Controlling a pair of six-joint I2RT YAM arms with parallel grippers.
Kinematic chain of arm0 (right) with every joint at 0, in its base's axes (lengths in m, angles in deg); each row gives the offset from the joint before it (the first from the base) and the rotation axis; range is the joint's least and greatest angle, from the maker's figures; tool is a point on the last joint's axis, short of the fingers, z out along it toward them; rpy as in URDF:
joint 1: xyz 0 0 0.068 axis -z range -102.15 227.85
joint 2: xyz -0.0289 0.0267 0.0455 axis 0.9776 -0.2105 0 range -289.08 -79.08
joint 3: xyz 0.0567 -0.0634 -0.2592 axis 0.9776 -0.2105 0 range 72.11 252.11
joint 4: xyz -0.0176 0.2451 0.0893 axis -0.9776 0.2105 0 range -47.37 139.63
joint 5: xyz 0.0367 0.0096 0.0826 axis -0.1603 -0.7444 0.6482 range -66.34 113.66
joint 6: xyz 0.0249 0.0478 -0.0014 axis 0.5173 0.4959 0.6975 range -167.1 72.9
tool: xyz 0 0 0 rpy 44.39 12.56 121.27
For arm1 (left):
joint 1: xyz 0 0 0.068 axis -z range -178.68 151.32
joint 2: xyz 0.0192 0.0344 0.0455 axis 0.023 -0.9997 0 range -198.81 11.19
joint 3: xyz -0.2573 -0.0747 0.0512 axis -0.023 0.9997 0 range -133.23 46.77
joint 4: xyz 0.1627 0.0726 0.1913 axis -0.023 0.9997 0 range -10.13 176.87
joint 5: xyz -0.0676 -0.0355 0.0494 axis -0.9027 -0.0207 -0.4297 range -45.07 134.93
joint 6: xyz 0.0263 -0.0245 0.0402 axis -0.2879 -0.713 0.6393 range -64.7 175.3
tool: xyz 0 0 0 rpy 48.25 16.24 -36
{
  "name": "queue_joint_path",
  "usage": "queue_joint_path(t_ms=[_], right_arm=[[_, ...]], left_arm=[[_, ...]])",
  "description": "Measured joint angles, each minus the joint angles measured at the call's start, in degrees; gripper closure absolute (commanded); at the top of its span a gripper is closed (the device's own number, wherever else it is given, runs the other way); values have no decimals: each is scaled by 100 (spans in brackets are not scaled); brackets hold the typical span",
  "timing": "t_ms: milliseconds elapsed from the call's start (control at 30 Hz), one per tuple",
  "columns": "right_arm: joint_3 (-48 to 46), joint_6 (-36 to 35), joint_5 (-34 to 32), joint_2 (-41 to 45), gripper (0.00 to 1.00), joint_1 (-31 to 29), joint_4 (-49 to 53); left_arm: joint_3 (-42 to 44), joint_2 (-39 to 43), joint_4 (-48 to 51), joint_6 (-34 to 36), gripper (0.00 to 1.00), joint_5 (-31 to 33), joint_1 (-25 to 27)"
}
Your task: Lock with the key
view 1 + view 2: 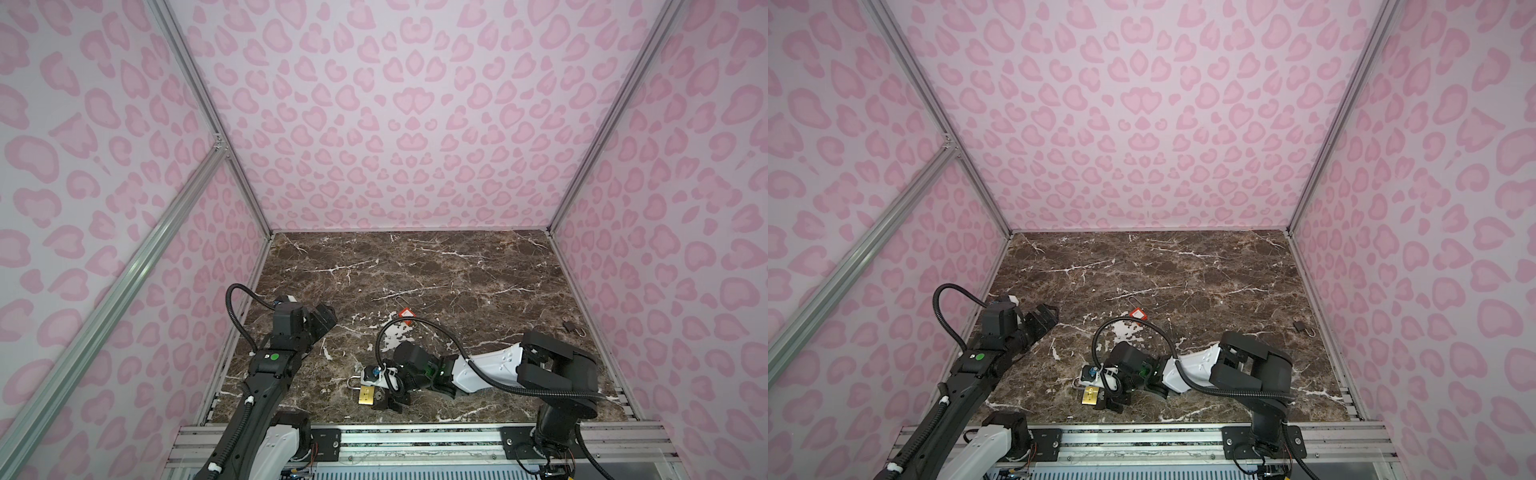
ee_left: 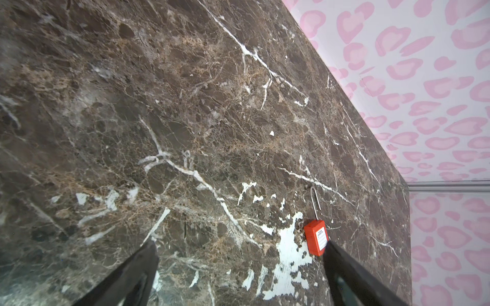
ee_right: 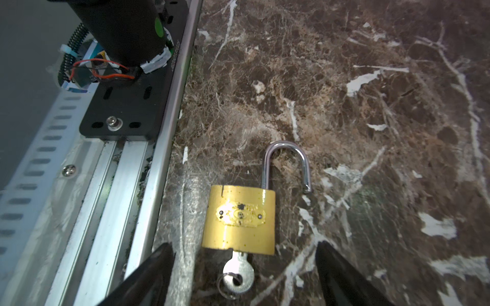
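A brass padlock [image 3: 238, 217] lies flat on the marble table near its front edge, also seen in both top views [image 1: 368, 394] [image 1: 1090, 395]. Its steel shackle [image 3: 286, 164] is open, the free end clear of the body. A silver key [image 3: 238, 273] with a small ring sits in the keyhole. My right gripper [image 3: 242, 250] [image 1: 384, 397] is low over the table and open. Its fingers stand on either side of the key without touching it. My left gripper [image 2: 240, 246] [image 1: 326, 318] hovers open and empty at the left.
A red padlock [image 2: 315, 237] [image 1: 406, 313] with a long thin shackle lies mid-table, beside my left gripper's finger in the wrist view. A small dark padlock [image 1: 569, 326] lies near the right wall. The aluminium rail [image 3: 148, 185] runs close beside the brass padlock.
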Motion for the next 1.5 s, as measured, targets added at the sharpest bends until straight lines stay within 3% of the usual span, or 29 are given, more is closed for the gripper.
queue_joint_path(t_ms=[500, 833, 1033, 1300, 1500], right_arm=[[354, -125, 83, -525, 27, -7, 153], [369, -122, -107, -660, 48, -52, -136], [247, -50, -192, -623, 52, -50, -332], [-341, 485, -439, -83, 54, 575, -697], [-466, 603, -490, 481, 54, 1207, -868]], left_arm=[[160, 363, 111, -129, 2, -166, 0], [11, 372, 164, -153, 2, -223, 0], [-92, 374, 199, -170, 1, -332, 2], [-177, 361, 212, -212, 2, -555, 4], [-282, -177, 46, -254, 2, -1058, 295]])
